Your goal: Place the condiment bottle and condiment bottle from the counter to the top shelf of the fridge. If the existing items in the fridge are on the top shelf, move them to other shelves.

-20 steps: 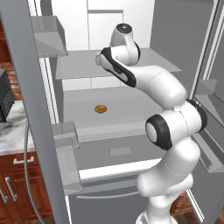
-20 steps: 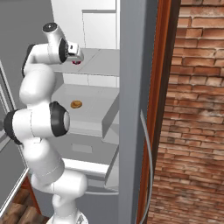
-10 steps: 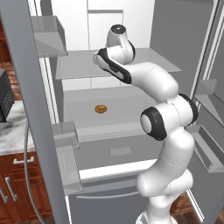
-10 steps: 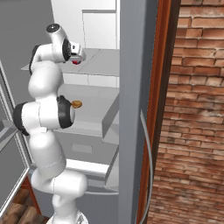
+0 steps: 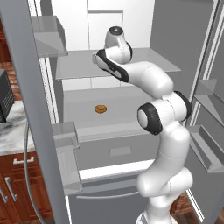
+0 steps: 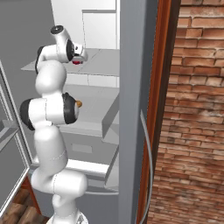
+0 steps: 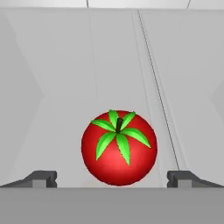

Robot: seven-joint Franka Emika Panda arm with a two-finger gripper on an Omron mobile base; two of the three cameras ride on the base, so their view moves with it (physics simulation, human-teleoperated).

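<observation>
A red tomato (image 7: pixel 118 148) with a green stem sits on the pale grey top shelf of the fridge (image 7: pixel 65 87), just left of the shelf's seam line. My gripper (image 7: pixel 112 179) is open, one fingertip on each side of the tomato, with clear gaps to both. From the right base view the gripper (image 6: pixel 82 56) hangs just above the tomato (image 6: pixel 77 62) on the top shelf (image 6: pixel 103 59). A tan bun-like disc (image 5: pixel 100 109) lies on the deeper shelf (image 5: pixel 127 103) below. The counter (image 5: pixel 8 127) shows at the left edge. The condiment bottles are out of view.
Both fridge doors stand open, with grey bins on the left door (image 5: pixel 65 135) and the right door (image 5: pixel 205 96). A dark microwave (image 5: pixel 4 96) stands on the counter. The right door's edge (image 6: pixel 133 109) and a brick wall (image 6: pixel 197 109) close off the right side.
The arm's upper joints have swung a little to the left in the left base view. The hand stays over the top shelf by the tomato, and the jaws stay open.
</observation>
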